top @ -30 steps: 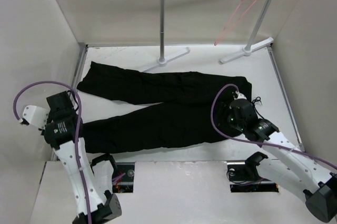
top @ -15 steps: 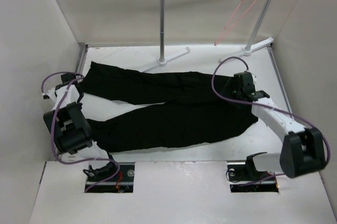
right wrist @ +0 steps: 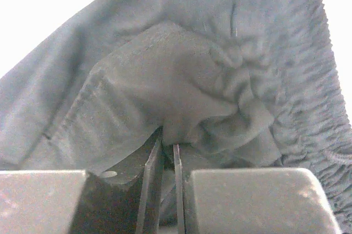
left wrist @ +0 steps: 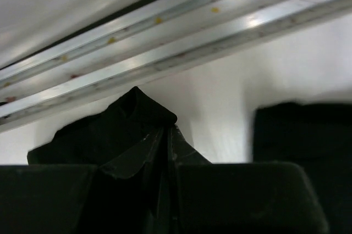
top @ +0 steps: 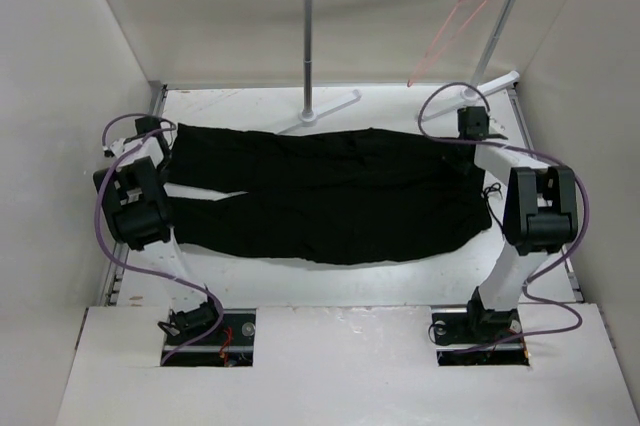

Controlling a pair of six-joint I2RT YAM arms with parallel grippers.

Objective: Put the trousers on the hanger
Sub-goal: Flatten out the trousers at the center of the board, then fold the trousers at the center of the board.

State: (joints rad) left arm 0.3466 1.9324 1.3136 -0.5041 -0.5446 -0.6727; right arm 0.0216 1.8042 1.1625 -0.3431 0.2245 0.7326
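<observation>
The black trousers (top: 330,196) lie spread across the table, legs to the left and waist to the right. My left gripper (top: 157,136) is at the far left, shut on a peak of leg-end fabric (left wrist: 140,118). At the far right, my right gripper (top: 470,129) has its jaws pinched on a bunched fold of the waist (right wrist: 181,107). In the right wrist view the elastic waistband (right wrist: 308,80) runs along the right side. The pink-red wire hanger (top: 450,31) hangs from the right end of the rail, above and behind the right gripper.
The white-and-silver rail stand (top: 310,46) stands at the back, its feet (top: 330,106) just behind the trousers. An aluminium strip (left wrist: 165,42) lines the table's left edge beside the left gripper. Walls close in on both sides. Purple cables (top: 110,206) loop off the arms.
Both arms have swung farther back. The right gripper has closed on the waist. The trousers are now pulled out straighter, legs lying closer together.
</observation>
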